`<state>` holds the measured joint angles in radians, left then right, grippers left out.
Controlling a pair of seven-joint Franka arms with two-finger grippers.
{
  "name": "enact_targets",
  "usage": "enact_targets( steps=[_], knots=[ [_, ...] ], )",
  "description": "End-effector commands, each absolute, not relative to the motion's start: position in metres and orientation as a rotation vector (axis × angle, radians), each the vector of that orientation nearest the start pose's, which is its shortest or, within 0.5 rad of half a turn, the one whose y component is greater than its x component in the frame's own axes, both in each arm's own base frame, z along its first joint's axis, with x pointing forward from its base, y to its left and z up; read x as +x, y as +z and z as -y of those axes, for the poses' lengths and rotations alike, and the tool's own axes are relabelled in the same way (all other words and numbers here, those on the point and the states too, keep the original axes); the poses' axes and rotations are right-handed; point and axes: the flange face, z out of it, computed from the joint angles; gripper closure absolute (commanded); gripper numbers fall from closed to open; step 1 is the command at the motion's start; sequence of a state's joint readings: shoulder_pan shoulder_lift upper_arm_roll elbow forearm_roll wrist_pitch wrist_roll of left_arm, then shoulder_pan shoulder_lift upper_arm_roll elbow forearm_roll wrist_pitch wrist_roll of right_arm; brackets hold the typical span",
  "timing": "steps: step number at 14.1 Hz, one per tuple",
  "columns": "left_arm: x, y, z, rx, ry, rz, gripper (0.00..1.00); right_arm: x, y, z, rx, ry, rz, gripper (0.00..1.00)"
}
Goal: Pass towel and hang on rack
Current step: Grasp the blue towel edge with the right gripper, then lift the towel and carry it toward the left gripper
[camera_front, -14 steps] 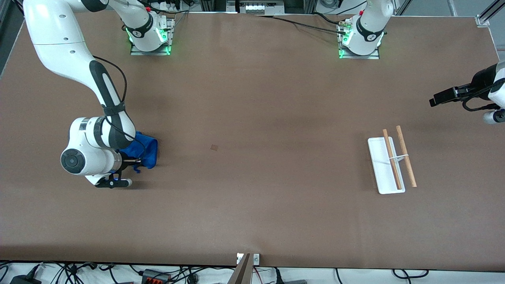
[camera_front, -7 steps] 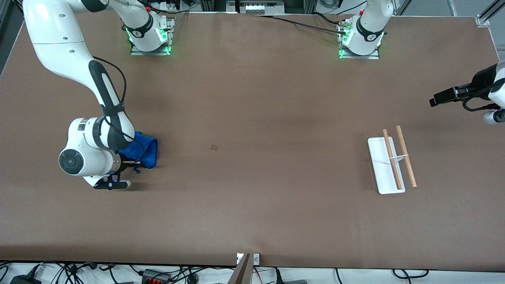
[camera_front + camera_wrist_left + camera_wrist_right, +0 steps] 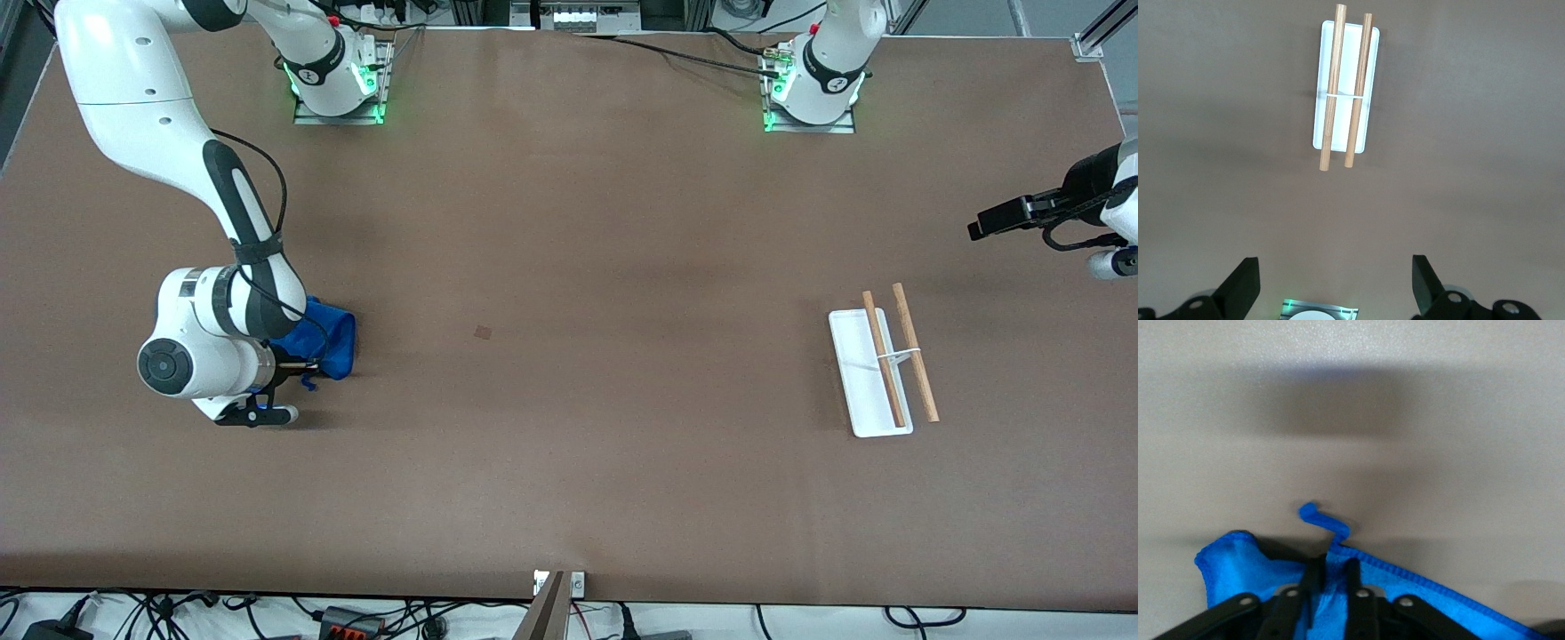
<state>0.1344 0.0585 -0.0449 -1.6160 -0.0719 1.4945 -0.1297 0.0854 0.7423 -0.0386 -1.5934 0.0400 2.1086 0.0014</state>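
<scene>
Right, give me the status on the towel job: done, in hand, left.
Done: nothing finished yet; the rack stands bare toward the left arm's end of the table, both wooden rods uncovered.
In hand: the right hand is down on the blue towel, fingers pinching its edge.
Left: lifting it, passing it to the left hand, which waits open high over the rack, then hanging it.

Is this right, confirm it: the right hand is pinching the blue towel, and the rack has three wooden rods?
No, the rack has two wooden rods, as the left wrist view shows. The right hand is indeed pinching the blue towel.
</scene>
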Motion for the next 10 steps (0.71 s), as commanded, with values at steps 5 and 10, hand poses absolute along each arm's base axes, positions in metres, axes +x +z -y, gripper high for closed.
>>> enact_targets(
  steps=[5, 10],
  knots=[
    [0.56, 0.571, -0.043, -3.224, 0.304, 0.358, 0.0, 0.682, 0.229, -0.05, -3.105, 0.339, 0.081, 1.0],
    [0.56, 0.572, -0.044, -3.224, 0.302, 0.358, 0.0, 0.706, 0.39, -0.16, -3.036, 0.282, 0.302, 1.0]
  ],
)
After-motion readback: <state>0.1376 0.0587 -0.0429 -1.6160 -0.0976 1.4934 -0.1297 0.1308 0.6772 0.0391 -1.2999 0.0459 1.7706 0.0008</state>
